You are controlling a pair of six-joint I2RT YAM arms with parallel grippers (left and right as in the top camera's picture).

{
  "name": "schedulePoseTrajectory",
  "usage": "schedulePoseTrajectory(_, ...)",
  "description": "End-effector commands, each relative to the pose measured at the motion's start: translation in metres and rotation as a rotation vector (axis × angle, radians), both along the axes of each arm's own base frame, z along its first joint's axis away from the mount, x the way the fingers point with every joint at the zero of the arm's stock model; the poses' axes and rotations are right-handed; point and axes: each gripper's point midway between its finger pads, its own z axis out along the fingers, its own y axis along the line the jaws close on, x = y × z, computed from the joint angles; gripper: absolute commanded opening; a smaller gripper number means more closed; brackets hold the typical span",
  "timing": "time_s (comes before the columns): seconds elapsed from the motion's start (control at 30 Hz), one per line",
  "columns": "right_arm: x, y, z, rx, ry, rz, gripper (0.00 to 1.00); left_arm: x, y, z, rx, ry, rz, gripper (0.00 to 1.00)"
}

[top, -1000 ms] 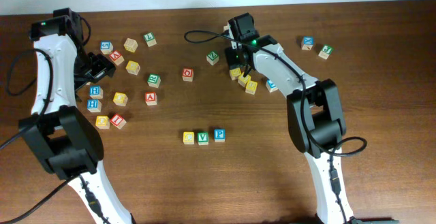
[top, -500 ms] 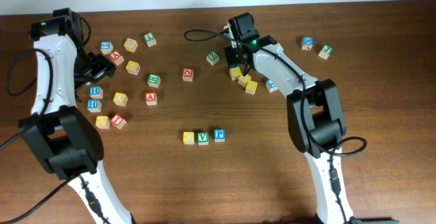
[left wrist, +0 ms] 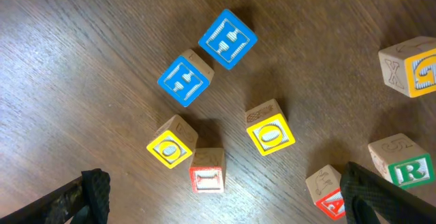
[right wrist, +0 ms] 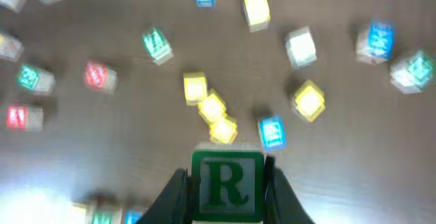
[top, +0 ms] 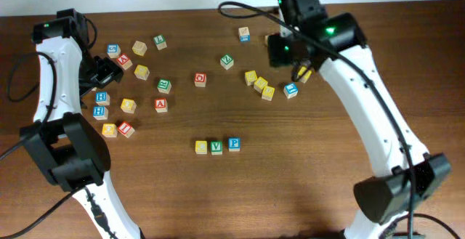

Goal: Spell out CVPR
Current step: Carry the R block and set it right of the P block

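found left gripper [top: 107, 70] at the far left, jaws spread wide, grasping nothing, hanging above scattered blocks [left wrist: 185, 81] in blue, yellow and red. noted no contact with any of them.

moving right: recorded row of three blocks [top: 216, 147] near the middle of the table [top: 290, 188], set side by side, reading c, v, p as far as can be made out. observed bare table just beside the blue end block [top: 234, 144]; judged as the place for the last letter.

further right: found right gripper [right wrist: 227, 195] raised well above the table, fingers [right wrist: 176, 195] clenched on the r block [right wrist: 227, 178], one on each side face, with the green letter toward the wrist camera. could not locate that block in the overhead view; presumably hidden under the arm.

handling, by judgement: small cube, probably wooden, light, stiff, not fragile. smooth painted faces, so liable to slip or twist if pinched near an edge. advise grip on two opposite flat faces, centred, as at present, leaving the bottom face free for setting down. expect a nudge to the row if lowered too tight against the p.

containers: none seen in any view; nothing to report as held in one.
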Motion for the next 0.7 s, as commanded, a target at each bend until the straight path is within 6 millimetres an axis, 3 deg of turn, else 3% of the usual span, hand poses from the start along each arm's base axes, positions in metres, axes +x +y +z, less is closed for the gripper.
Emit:
schedulePoseTrajectory(0.0, -0.036, -0.011, -0.031, 0.009, 0.210, -0.182, 0.14, -0.001, 0.002, 0.004, 0.006, -0.007, 0.000, 0.99)
schedulePoseTrajectory(0.1, -0.063, 0.007, -0.066, 0.008, 0.336, -0.141, 0.14, -0.001, 0.002, 0.004, 0.006, -0.007, 0.000, 0.99)
schedulePoseTrajectory(0.33, -0.119, 0.043, -0.173, -0.032, 0.480, -0.139, 0.15, -0.001, 0.002, 0.004, 0.006, -0.007, 0.000, 0.99)
schedulePoseTrajectory(0.5, -0.127, 0.069, -0.207, -0.001, 0.423, -0.070, 0.16, -0.001, 0.002, 0.004, 0.006, -0.007, 0.000, 0.99)
schedulePoseTrajectory(0.67, -0.118, 0.057, -0.215, -0.085, 0.352, -0.092, 0.16, -0.001, 0.002, 0.004, 0.006, -0.007, 0.000, 0.99)
